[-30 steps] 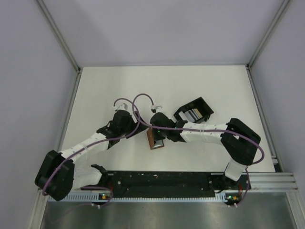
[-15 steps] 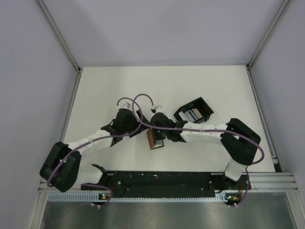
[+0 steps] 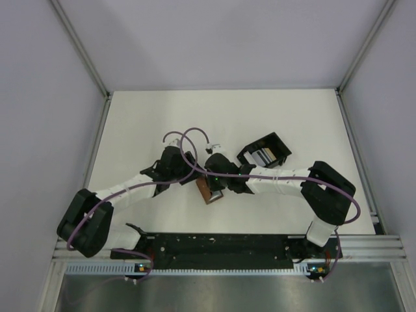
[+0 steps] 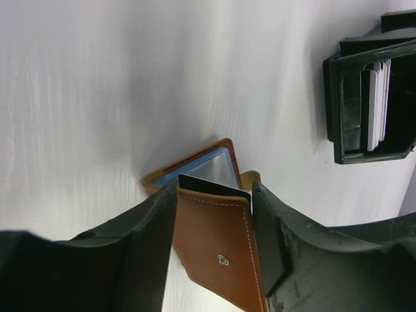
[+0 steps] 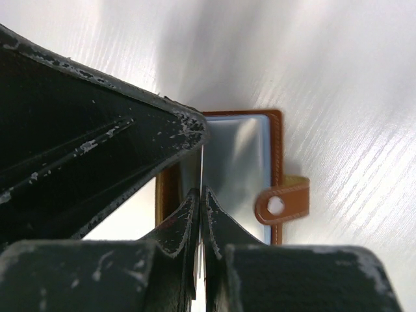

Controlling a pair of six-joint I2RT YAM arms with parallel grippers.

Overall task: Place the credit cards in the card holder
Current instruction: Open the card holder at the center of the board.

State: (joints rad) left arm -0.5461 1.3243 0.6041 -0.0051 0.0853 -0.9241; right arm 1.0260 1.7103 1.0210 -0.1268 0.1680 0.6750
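Finds left tool (image 4: 213,195) closing on card holder (image 4: 218,260) flap, holder lying open on table (image 4: 97,97). Notes right tool (image 5: 201,198) pinched together, apparently on an edge-on credit card (image 5: 203,170) above the pocket. Recommends steadying flap, squaring card edge to pocket mouth, sliding in straight.

Each arm is a chain of white tubes joined by bulky black housings, and the left arm (image 3: 130,192) and the right arm (image 3: 281,184) look alike. A thin purple cable (image 3: 188,138) runs along each and loops free near the wrists, where a small green light (image 3: 215,176) glows. Both bases sit on a black rail (image 3: 221,244). The left claw (image 4: 214,195) has broad matte black fingers (image 4: 286,247). The right claw (image 5: 201,195) has tapered black ones, scuffed pale at the edges.
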